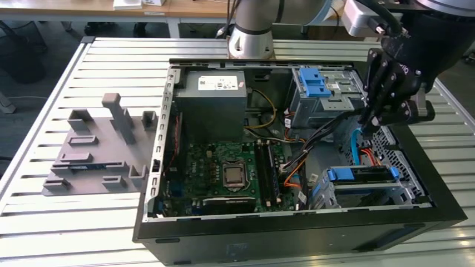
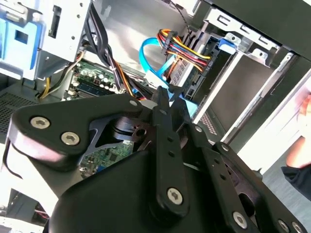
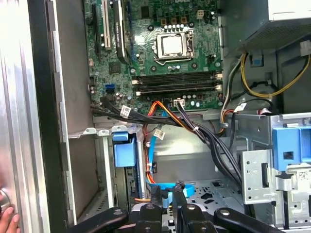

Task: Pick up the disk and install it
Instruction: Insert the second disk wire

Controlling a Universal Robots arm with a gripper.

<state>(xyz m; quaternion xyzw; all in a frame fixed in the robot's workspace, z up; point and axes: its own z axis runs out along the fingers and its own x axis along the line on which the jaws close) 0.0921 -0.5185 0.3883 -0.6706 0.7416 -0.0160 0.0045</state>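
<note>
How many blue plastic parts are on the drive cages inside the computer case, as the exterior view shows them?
2. One blue part sits on the upper drive cage, near the arm's base. The other lies on the lower cage, below the gripper. More may be hidden behind the gripper.

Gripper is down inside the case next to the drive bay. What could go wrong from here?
1. The gripper sits right at the blue flat cable; moving could snag it or pull its plug.
2. The coloured wire bundle hangs close beside it and may catch too.
3. A hand shows by the outer wall of the case, close to where the arm works.
</note>
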